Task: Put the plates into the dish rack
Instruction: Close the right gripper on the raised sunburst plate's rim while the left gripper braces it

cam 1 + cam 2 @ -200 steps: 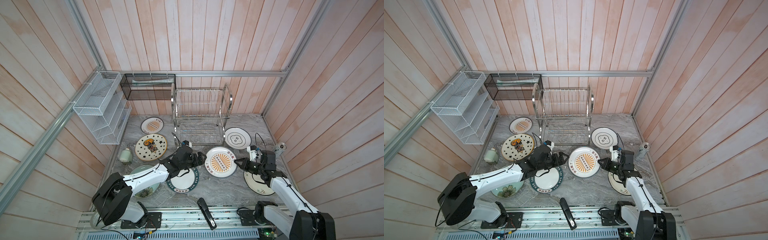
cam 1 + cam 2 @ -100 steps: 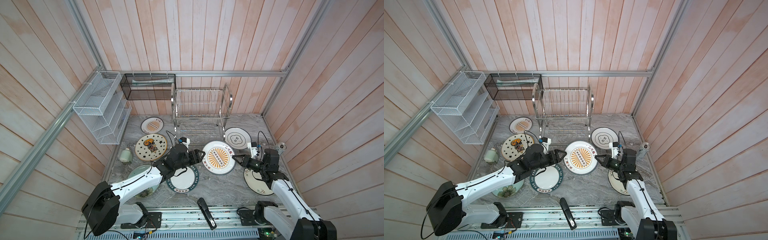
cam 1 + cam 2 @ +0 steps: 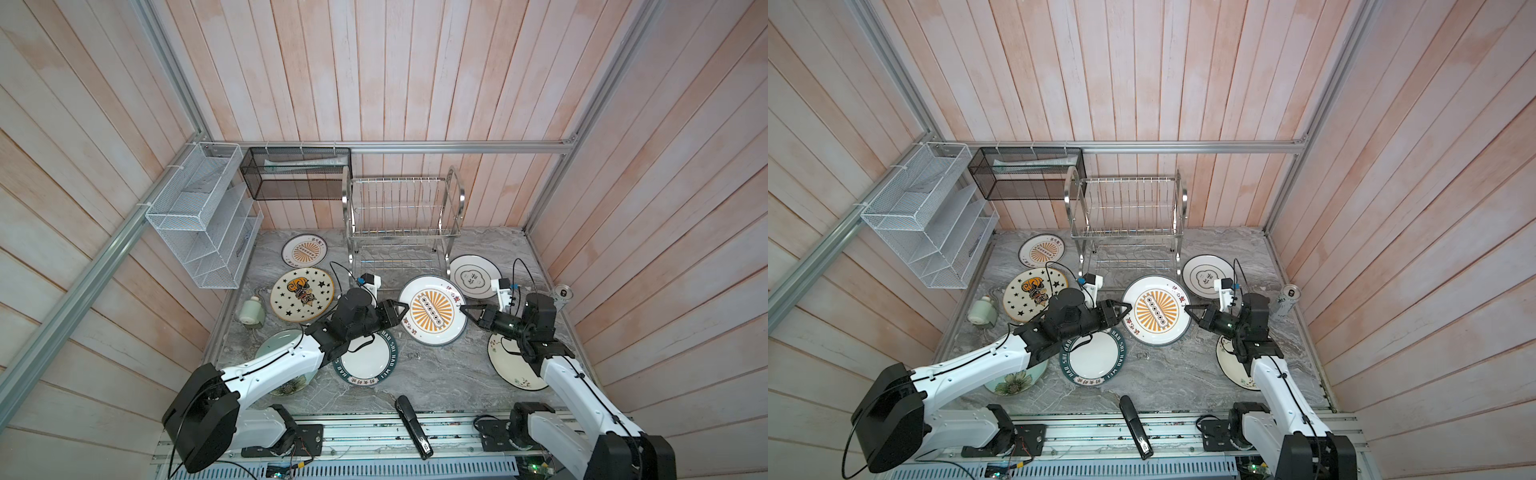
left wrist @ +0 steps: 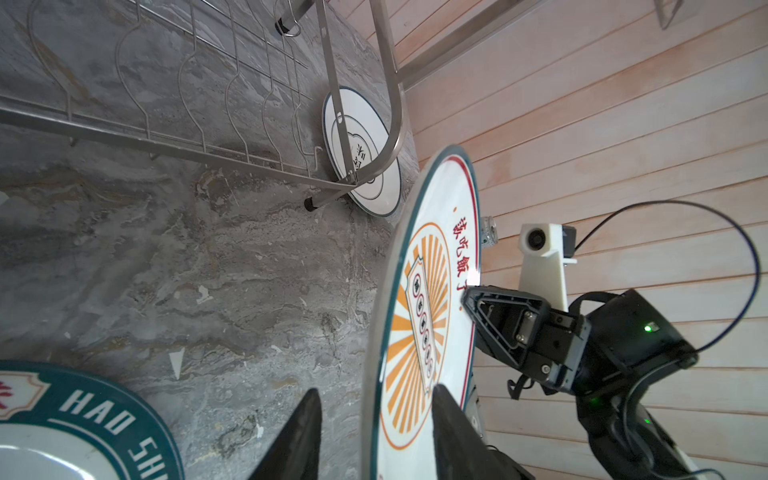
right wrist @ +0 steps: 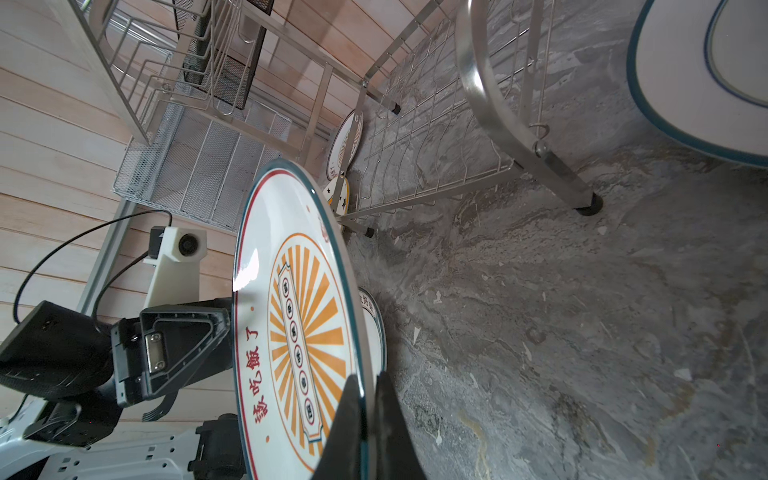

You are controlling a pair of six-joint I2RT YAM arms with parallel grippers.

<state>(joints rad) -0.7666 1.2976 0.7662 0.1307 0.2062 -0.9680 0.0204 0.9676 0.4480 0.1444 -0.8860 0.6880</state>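
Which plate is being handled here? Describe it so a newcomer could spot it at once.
Find the dish rack by the back wall; in front of it, a large plate is held up between the two grippers. The right gripper pinches its rim and the left gripper straddles the opposite edge. Its orange sunburst recurs only on a smaller plate lying flat left of the rack.

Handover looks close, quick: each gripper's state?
Left gripper: open, jaws straddling the rim of the raised sunburst plate, not clamped.
Right gripper: shut on the raised sunburst plate.
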